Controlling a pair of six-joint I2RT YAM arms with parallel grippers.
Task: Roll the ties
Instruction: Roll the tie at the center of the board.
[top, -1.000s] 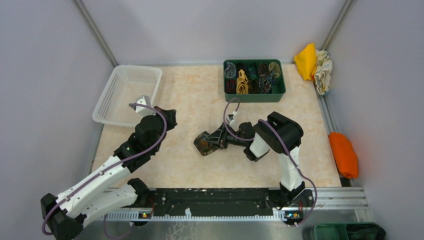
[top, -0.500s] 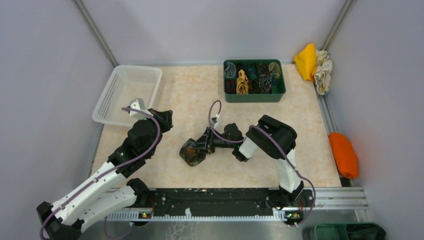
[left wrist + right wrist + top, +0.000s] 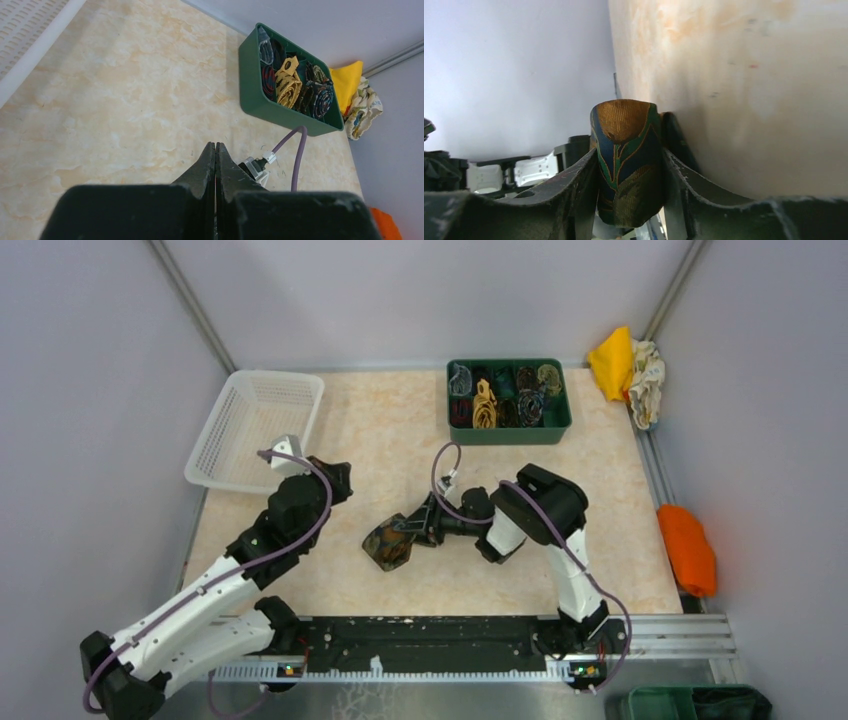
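Note:
A rolled dark tie [image 3: 388, 545] with orange-gold and teal blotches lies low over the tabletop near the middle. My right gripper [image 3: 402, 536] reaches left and holds it at the fingertips. In the right wrist view the roll [image 3: 626, 145] stands between both fingers, with my right gripper [image 3: 630, 155] partly open around it. My left gripper [image 3: 333, 474] hovers to the left of the roll, apart from it, and its jaws [image 3: 215, 146] are pressed together with nothing in them. Several more rolled ties [image 3: 505, 395] fill the green bin [image 3: 508, 434] at the back.
A white mesh basket [image 3: 255, 425] stands at the back left, just beyond the left gripper. Yellow [image 3: 612, 360] and patterned white [image 3: 648, 380] cloth lumps sit at the back right, off the table, and an orange one [image 3: 688, 548] lies at the right edge. Purple cables loop over both arms.
The right gripper has moved the rolled tie slightly leftward. The left arm swung slightly forward and back, staying shut.

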